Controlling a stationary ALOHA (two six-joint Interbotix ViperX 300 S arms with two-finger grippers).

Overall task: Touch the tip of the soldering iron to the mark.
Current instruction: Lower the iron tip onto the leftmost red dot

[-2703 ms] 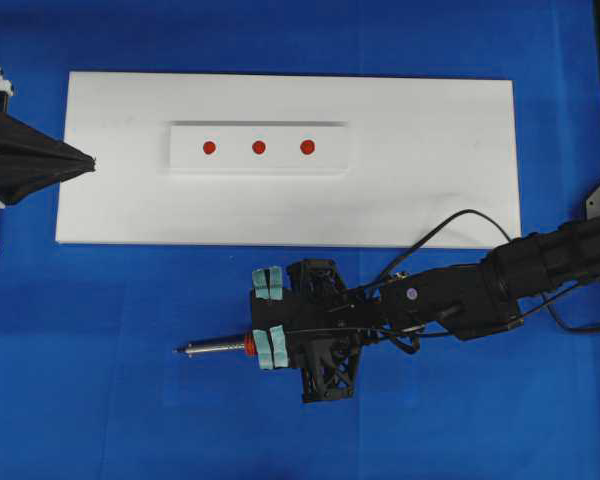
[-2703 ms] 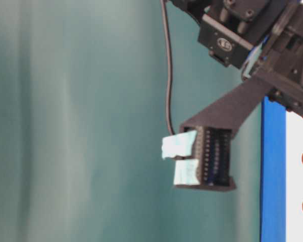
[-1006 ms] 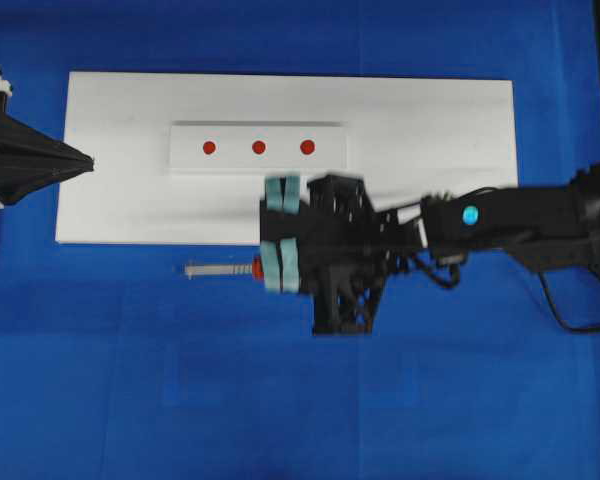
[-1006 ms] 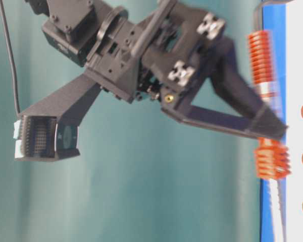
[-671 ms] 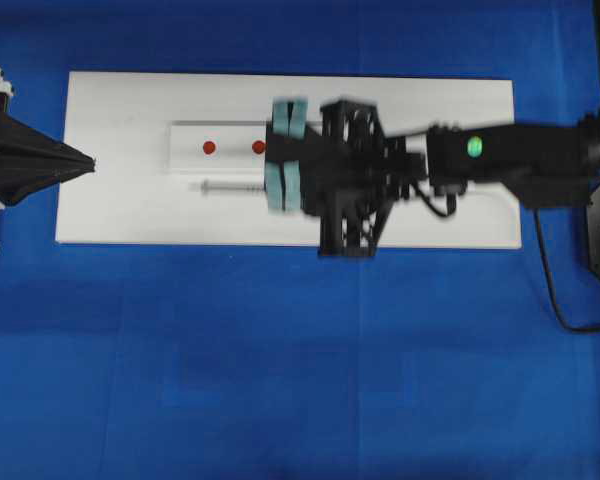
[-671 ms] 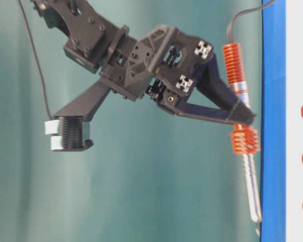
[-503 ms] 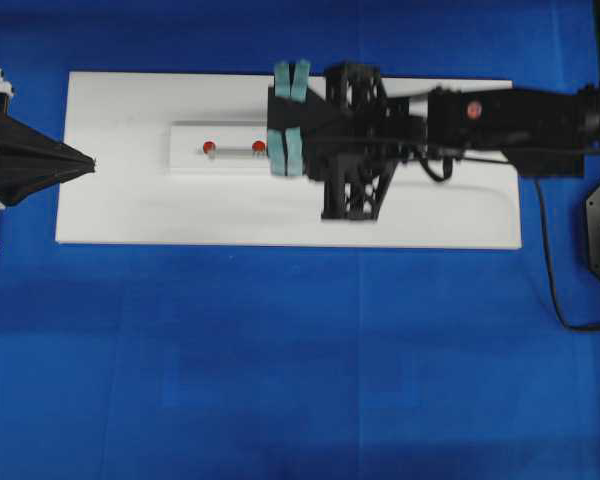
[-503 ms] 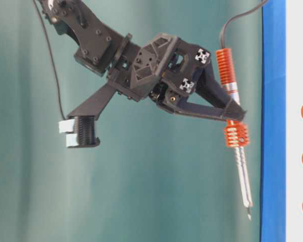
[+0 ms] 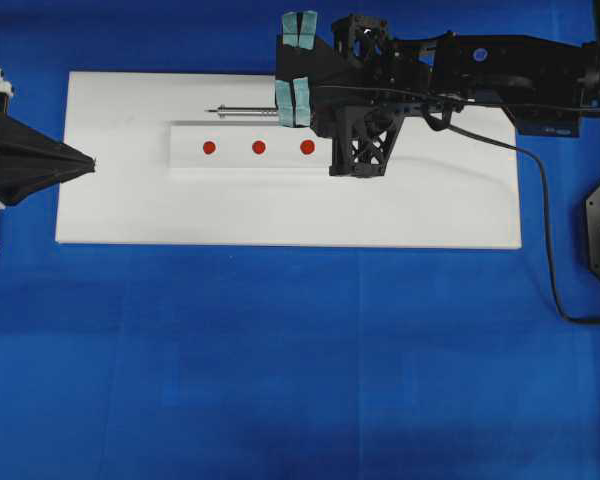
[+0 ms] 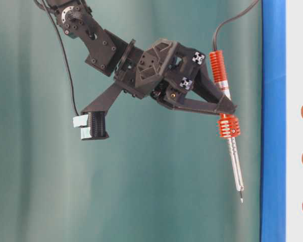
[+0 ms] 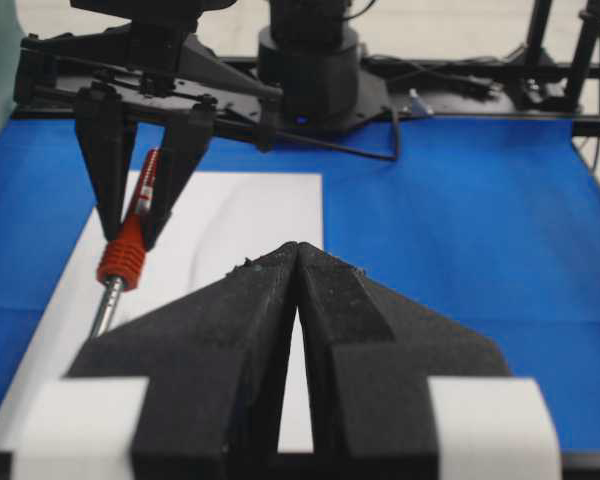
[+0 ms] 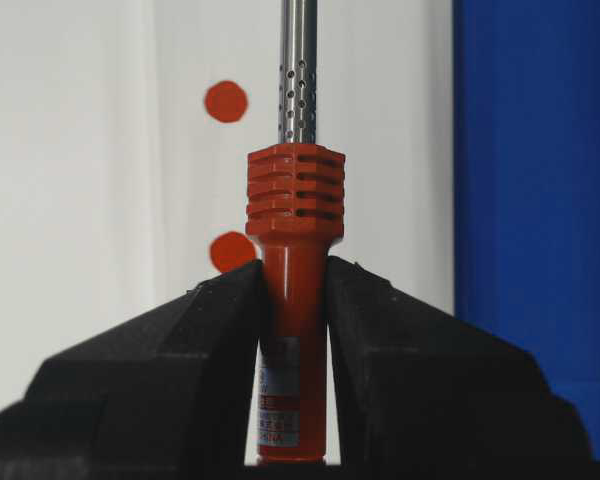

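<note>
Right gripper (image 12: 292, 290): clamped on soldering iron (image 10: 227, 146) handle. Tip airborne beside the red marks (image 9: 258, 147); contact outstanding. Left gripper (image 11: 298, 300): closed, empty, idle.

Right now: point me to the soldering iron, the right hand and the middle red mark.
soldering iron (image 10: 226, 126): table-level view, on the ribbed orange collar.
right hand (image 12: 293, 300): right wrist view, between the two black fingertips clamped on the handle.
middle red mark (image 9: 259, 147): overhead view, centre of the dot.
</note>
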